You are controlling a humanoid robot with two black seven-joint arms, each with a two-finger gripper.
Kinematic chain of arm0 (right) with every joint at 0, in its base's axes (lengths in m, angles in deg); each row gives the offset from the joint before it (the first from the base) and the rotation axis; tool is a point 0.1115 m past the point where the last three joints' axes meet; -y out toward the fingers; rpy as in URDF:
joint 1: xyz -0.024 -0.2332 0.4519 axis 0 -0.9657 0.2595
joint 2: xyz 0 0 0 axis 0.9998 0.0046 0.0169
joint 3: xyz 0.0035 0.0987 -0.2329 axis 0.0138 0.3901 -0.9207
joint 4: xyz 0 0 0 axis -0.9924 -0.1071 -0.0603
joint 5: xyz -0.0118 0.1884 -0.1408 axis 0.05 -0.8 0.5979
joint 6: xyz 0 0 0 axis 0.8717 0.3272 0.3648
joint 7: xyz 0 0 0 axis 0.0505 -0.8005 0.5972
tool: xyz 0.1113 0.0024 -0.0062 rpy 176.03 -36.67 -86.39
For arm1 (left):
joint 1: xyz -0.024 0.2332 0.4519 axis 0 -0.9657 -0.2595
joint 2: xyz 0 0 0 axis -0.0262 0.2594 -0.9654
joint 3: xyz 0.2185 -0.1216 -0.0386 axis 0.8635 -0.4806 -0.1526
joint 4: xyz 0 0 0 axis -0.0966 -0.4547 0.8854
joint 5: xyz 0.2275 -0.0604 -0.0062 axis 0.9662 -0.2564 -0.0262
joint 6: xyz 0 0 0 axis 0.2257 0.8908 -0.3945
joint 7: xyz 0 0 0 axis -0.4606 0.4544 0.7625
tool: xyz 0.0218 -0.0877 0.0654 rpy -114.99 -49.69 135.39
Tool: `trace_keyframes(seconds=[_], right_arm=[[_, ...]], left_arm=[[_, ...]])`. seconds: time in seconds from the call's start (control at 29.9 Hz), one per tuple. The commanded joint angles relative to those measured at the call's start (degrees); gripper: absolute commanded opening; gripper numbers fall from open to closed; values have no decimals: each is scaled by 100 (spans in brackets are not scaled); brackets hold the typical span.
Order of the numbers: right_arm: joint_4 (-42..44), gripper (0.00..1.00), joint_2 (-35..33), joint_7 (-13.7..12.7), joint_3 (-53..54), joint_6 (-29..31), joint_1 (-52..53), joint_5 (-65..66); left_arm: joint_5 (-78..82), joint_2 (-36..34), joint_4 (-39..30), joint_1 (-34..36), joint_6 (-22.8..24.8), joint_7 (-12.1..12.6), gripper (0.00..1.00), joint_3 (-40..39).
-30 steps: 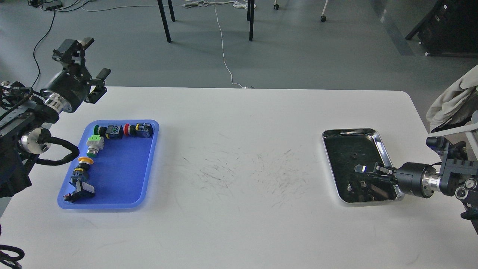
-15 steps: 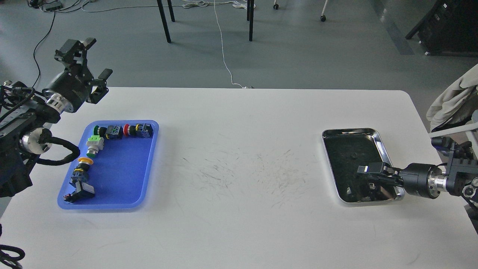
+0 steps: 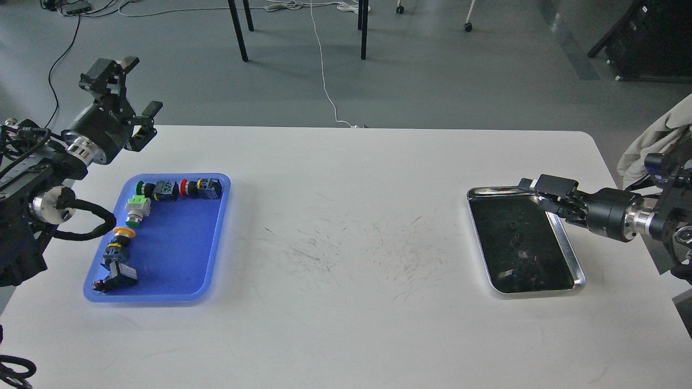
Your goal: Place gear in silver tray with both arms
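Shiny rounded silver tray (image 3: 569, 246); left tool (image 3: 132, 86) spread wide; right tool (image 3: 532, 187) state unclear.

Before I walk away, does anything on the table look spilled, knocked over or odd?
Nothing spilled. The white table has dark scuff marks mid-surface. Push-button parts sit inside the blue plastic tray; the shiny silver tray lies slightly askew.

1. A white tabletop (image 3: 346, 227) bears faint dark scuff marks near its middle.
2. A blue plastic tray (image 3: 178, 270) lies on its left part.
3. In it, push-button switches: green (image 3: 141, 188) and red (image 3: 185, 187) along the far wall, yellow (image 3: 122, 233) by the left wall.
4. Beyond, a white cable (image 3: 324, 75) crosses the grey floor (image 3: 459, 81) between black furniture legs (image 3: 238, 29).
5. A pale cloth (image 3: 654, 146) hangs at the right edge.
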Motion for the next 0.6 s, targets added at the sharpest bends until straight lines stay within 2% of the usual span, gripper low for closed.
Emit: trace_keyframes(seconds=[0.0, 0.43, 0.57], right_arm=[[-13, 87, -20, 0, 363, -36, -10, -272], [-197, 88, 59, 0, 1005, -563, -10, -1897], [-171, 89, 287, 0, 1102, -975, -10, -2504]], left_arm=[[0, -2, 0, -4, 0, 0, 98, -9], [-175, 50, -44, -56, 0, 0, 98, -114], [-544, 77, -62, -65, 0, 0, 98, -115]])
